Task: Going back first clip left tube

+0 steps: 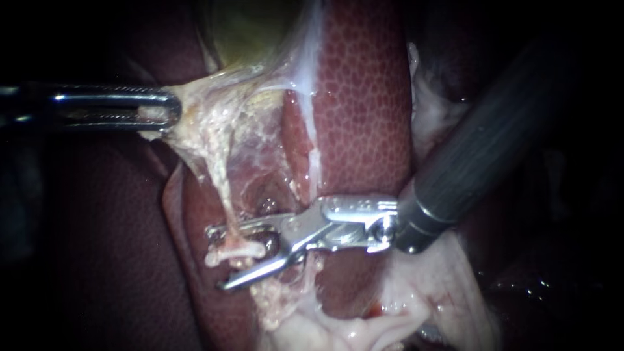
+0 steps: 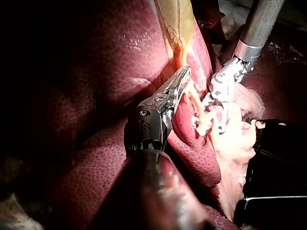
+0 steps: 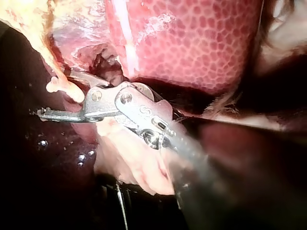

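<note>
The left instrument (image 1: 170,108) and right instrument (image 1: 220,259) ended in bright, polished metal jaws, while the right one's shaft (image 1: 481,149) was a dark, matt, finely ribbed material. The liver (image 1: 364,117) looked wet and glossy with a fine pebbled grain. The fatty tissue (image 1: 208,130) and tube (image 1: 226,195) were pale, slick and stringy.

Endoscope view: light lands mid-scene only, edges drop to black. Glare on wet liver (image 1: 364,97) & steel of right instrument (image 1: 220,259). Wrist views: hot bright patches, deep shadow elsewhere.
</note>
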Tool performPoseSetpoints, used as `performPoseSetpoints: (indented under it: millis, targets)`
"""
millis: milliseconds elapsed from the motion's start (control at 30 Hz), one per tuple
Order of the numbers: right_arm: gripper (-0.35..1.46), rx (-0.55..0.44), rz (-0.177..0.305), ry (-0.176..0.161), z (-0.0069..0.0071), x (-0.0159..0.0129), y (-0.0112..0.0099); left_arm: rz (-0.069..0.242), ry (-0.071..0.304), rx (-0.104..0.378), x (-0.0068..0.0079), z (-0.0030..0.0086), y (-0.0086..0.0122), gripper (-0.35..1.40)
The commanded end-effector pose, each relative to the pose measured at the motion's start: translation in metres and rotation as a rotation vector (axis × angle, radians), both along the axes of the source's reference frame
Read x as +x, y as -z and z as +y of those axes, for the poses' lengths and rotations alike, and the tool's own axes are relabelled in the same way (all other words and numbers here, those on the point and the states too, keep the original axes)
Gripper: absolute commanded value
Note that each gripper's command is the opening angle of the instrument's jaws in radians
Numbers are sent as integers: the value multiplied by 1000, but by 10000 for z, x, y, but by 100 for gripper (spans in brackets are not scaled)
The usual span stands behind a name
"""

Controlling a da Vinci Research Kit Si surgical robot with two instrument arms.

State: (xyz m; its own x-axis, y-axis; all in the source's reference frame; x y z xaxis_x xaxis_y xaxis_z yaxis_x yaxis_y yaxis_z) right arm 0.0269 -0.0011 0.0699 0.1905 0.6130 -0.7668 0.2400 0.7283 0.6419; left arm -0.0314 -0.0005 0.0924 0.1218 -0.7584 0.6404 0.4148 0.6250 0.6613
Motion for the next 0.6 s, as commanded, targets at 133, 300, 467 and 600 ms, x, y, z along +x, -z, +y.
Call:
performPoseSetpoints:
  millis: [133, 300, 467, 600]
  targets:
    - [60, 1, 0, -4, 10, -14, 7, 0, 0, 0, 0, 0, 0, -35]
    - [60, 4, 3, 0, 11, -24, 13, 0, 0, 0, 1, 0, 0, -35]
    - [60, -7, 16, 11, 14, -50, 22, 0, -1, 0, 3, -1, 0, -35]
    - [60, -26, 17, 2, 25, -83, 37, 0, -1, 0, 3, -1, 0, -35]
